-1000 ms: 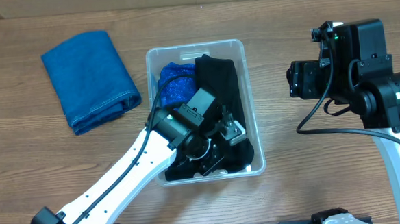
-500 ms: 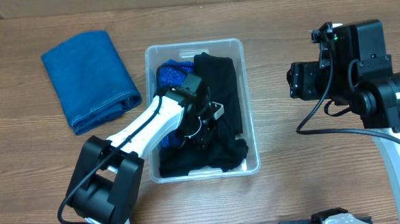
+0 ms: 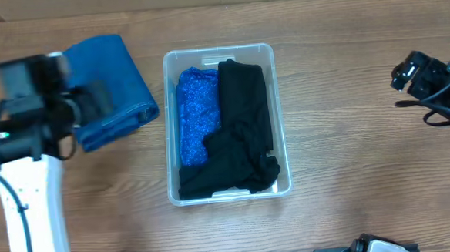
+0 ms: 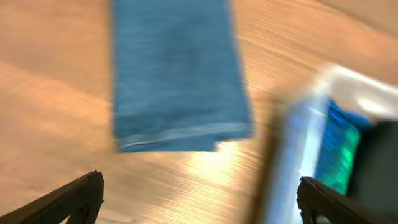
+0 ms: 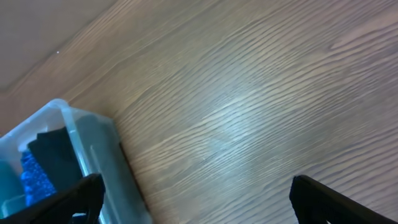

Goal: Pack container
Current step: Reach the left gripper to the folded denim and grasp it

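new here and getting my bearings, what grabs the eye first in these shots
The clear container sits mid-table, holding a black garment beside a sparkly blue cloth. Left of it lies a folded blue towel, with the left arm blurred over its left side.

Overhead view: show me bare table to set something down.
Widest bare wood: between the container and the right arm; also a strip in front of the container. Crowded: inside the container, and around the folded blue cloth.

Blurred folded blue cloth [image 4: 177, 81] on wooden table [image 4: 56, 93], container [image 4: 292, 155] at right, gripper [image 4: 199, 186] spread wide
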`<state>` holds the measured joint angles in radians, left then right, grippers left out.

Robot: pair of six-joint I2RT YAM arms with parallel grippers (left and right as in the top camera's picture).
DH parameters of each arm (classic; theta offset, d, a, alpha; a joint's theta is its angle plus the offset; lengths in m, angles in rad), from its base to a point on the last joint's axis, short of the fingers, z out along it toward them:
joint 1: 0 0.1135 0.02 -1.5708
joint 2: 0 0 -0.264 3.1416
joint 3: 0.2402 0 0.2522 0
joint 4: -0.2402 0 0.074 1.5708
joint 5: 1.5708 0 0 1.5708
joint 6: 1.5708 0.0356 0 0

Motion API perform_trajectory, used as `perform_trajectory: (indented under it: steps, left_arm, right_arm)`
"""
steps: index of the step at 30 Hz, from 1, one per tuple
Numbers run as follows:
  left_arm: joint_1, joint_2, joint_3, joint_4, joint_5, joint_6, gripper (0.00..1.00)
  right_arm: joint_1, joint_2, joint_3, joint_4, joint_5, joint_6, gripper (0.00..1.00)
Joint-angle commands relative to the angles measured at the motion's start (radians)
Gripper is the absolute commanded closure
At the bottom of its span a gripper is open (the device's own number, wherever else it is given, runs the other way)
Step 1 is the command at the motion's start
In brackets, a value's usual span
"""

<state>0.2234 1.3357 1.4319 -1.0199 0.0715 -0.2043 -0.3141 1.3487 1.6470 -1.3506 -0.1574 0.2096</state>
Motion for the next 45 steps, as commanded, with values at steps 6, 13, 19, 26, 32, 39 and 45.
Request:
perform_trajectory:
  steps: [6,13,19,26,32,39,45]
  left_arm:
    - [0.297,0.396,0.007,0.177,0.231,0.011,0.00]
    - [0.329,0.657,0.007,0.453,0.250,0.018,0.00]
    - [0.339,0.834,0.007,0.651,0.552,0.048,0.00]
    - [0.286,0.960,0.007,0.744,0.799,0.034,0.18]
    - [0.273,0.934,0.008,0.752,1.056,-0.047,0.96]
    - [0.267,0.443,0.012,0.710,1.047,-0.091,0.96]
    - [0.154,-0.005,0.013,0.736,1.010,-0.249,0.96]
  right_arm:
    - [0.006,0.064,0.002,0.002,-0.030,0.004,0.00]
    - [0.006,0.068,0.002,0.018,-0.027,-0.027,0.00]
    - [0.006,0.068,0.002,0.023,-0.016,-0.042,0.00]
    - [0.006,0.068,0.002,0.024,-0.016,-0.042,0.00]
    - [0.006,0.068,0.002,0.018,-0.017,-0.042,0.00]
    - [0.006,0.068,0.002,0.013,-0.017,-0.042,0.00]
    - [0.006,0.068,0.002,0.009,-0.017,-0.042,0.00]
